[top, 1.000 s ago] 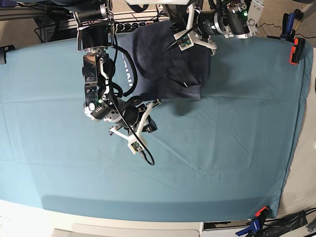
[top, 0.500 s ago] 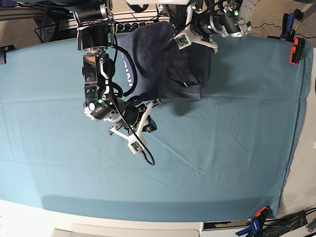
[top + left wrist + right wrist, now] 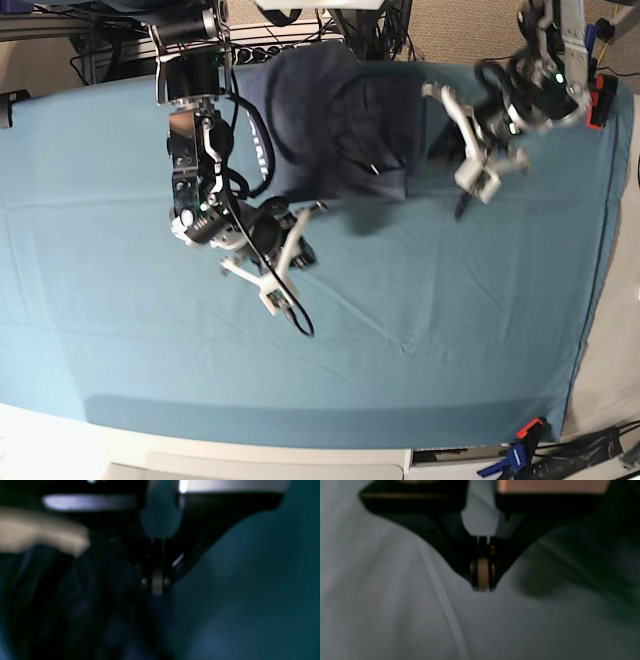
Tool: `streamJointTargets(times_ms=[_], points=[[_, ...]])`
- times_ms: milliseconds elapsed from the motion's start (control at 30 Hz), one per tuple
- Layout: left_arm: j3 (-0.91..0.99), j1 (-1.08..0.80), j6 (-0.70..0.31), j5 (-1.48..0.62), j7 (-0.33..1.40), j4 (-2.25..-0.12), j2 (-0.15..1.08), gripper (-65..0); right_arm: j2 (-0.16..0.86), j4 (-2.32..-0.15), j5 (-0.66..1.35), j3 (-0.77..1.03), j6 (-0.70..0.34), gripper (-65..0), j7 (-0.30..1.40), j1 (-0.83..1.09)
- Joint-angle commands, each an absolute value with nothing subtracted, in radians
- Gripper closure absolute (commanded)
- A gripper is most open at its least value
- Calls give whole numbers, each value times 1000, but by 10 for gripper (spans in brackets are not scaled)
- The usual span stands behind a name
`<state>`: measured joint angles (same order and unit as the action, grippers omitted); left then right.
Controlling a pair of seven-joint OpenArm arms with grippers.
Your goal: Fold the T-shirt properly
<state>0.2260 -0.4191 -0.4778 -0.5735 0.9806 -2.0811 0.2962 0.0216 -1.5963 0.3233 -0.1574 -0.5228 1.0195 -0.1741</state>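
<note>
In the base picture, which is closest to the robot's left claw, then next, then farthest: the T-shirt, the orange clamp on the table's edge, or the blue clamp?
From the left gripper:
1. T-shirt, just beside it, toward the picture's left.
2. Orange clamp, at the far right edge.
3. Blue clamp, at the near right corner.

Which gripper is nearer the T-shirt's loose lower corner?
Left. The left gripper hangs just beside the T-shirt corner; the right gripper sits slightly farther, below its front edge.

Base view was evenly lit, sharp except for the motion-blurred left gripper, with barrel distortion bowing the worktop (image 3: 120,330) edges; arms cast soft shadows. Both wrist views were blurred and out of focus, the left one very dim.
</note>
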Motion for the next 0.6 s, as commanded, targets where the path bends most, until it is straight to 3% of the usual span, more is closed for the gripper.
streamJointTargets(times_ms=[0, 567], points=[[258, -385, -485, -617, 941, -2108, 316, 0, 25, -1607, 321, -155, -525, 0, 1015, -191], [278, -541, -562, -788, 1030, -2108, 313, 0, 25, -1607, 320, -155, -525, 0, 1015, -191]])
